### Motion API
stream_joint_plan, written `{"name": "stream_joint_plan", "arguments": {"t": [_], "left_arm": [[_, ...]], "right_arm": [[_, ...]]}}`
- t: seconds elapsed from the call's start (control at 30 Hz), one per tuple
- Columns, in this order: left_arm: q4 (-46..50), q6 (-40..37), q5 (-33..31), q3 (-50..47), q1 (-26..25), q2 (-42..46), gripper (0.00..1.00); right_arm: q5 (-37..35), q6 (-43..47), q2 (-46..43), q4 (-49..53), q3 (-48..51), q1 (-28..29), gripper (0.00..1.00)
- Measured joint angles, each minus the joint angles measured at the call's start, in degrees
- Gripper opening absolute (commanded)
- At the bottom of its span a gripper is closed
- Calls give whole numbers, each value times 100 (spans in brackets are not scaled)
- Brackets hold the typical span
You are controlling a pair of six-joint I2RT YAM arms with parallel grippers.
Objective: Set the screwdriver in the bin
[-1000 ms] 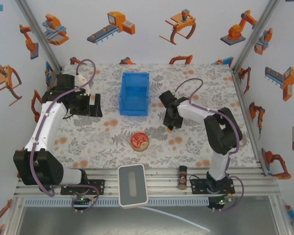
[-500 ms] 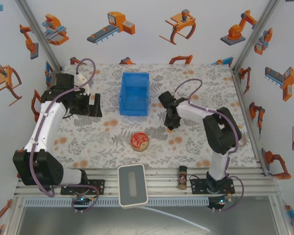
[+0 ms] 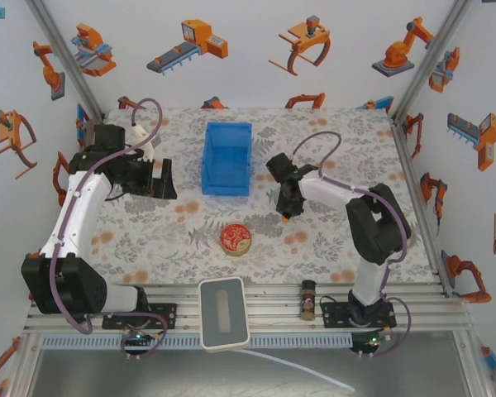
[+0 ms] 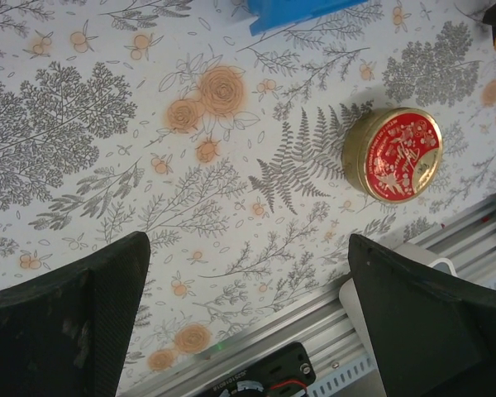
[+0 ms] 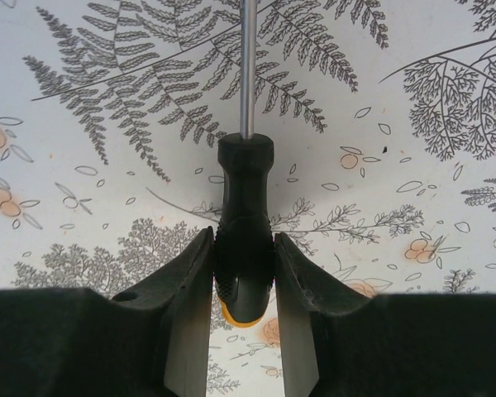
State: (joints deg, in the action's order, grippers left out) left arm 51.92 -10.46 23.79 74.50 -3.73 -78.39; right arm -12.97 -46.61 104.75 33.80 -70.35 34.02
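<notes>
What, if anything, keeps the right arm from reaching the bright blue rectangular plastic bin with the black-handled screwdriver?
Probably nothing, so yes: the right gripper, shut on the screwdriver, sits beside the bin, with open tabletop between.

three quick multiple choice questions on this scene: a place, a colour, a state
1. Where does the red tin sit relative to the blue bin?
A) inside it
B) nearer the arm bases
C) behind it

2. What colour is the butt end of the screwdriver handle?
A) green
B) orange
C) white

3. What is the right gripper doing?
A) hanging open
B) shut on a bottle
C) shut on the screwdriver

Answers:
1 B, the top view shows the tin between bin and bases.
2 B, orange peeks out between the fingers.
3 C, both fingers press the handle.
</notes>
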Motion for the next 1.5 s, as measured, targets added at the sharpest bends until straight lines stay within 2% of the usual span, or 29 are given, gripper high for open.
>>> {"name": "stream_joint_plan", "arguments": {"t": [0.5,0.77,1.07,1.23,1.5], "left_arm": [[-4,24,221,0,-66,20,97],[-7,57,243,-15,-118,131,97],[-9,68,238,-15,-118,328,97],[-13,68,195,-17,-125,341,97],[-17,68,109,-17,-151,520,97]], "right_arm": [[-74,256,-389,339,-232,232,21],[-234,518,-492,756,-1137,529,21],[-278,949,-422,1154,-2588,859,21],[-142,1202,37,1178,-3696,962,21],[160,1532,1696,1311,-5469,1075,21]]}}
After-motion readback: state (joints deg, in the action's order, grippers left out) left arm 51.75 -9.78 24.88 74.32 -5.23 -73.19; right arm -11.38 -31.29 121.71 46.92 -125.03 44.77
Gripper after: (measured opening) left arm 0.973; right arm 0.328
